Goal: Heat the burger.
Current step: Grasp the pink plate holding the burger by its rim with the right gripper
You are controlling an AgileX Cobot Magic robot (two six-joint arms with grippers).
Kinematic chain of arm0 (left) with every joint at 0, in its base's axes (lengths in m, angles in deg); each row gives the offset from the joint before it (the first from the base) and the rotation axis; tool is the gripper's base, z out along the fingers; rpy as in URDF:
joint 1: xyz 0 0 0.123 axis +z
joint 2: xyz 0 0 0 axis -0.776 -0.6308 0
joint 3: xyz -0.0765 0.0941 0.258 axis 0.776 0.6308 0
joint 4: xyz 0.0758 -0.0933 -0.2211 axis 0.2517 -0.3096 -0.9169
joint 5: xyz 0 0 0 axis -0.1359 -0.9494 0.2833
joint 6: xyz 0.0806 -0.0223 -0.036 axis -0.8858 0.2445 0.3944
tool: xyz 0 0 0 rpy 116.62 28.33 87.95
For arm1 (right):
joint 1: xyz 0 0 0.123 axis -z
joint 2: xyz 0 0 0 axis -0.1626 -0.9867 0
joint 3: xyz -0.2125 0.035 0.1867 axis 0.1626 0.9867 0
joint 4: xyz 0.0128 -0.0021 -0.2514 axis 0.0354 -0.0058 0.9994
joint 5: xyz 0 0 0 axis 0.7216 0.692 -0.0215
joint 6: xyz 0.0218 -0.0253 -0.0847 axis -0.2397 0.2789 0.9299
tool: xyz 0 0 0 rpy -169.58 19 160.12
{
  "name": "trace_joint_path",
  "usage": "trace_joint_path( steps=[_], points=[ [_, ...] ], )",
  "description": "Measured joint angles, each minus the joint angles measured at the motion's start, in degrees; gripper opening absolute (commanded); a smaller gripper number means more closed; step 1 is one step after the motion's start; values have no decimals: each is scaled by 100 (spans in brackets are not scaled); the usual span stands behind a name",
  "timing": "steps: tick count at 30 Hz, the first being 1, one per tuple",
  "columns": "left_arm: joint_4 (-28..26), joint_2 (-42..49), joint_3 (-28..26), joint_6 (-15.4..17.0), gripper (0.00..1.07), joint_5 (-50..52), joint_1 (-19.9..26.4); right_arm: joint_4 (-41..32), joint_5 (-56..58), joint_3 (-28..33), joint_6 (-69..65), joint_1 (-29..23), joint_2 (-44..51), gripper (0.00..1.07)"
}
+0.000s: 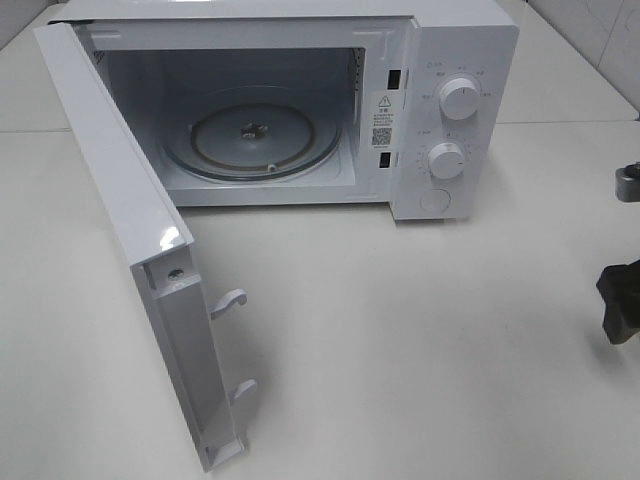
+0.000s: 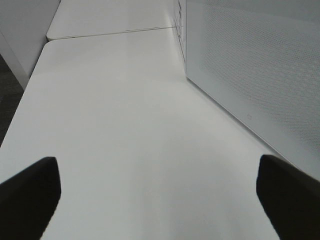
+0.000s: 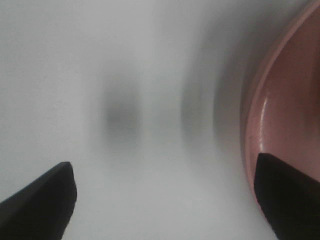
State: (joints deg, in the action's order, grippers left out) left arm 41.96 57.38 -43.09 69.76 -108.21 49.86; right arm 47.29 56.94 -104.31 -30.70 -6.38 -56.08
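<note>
The burger is out of view in every frame. In the right wrist view, the rim of a salmon-pink round dish (image 3: 285,100) fills one side, blurred and very close. My right gripper (image 3: 164,167) is open, with one finger (image 3: 290,195) over the dish's rim and the other over bare table. From the high camera only a dark part of the right gripper (image 1: 618,305) shows, at the far right edge. My left gripper (image 2: 157,170) is open over bare white table, beside the outer face of the microwave door (image 2: 250,65). The left arm does not show in the high view.
A white microwave (image 1: 440,110) stands at the back of the table. Its door (image 1: 150,250) is swung wide toward the front left. Inside lies a bare glass turntable (image 1: 250,135). Two knobs (image 1: 458,97) sit on its right panel. The table top (image 1: 420,340) is white.
</note>
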Motion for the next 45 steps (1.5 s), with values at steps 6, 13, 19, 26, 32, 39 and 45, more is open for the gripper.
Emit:
trace_joint_path(
  steps=[6,13,19,26,32,39,45],
  points=[
    [0,0,0,0,100,0,0,52,-160,0,252,418,0,90],
    [0,0,0,0,100,0,0,166,-155,-11,304,607,-367,87],
    [0,0,0,0,100,0,0,212,-223,-120,304,607,-590,86],
    [0,0,0,0,100,0,0,298,-286,-344,304,607,-888,84],
    [0,0,0,0,100,0,0,350,-315,-350,304,710,-1106,81],
    [0,0,0,0,100,0,0,378,-315,-350,304,802,-1392,74],
    [0,0,0,0,100,0,0,344,-315,-361,344,802,-1438,53]
  ],
)
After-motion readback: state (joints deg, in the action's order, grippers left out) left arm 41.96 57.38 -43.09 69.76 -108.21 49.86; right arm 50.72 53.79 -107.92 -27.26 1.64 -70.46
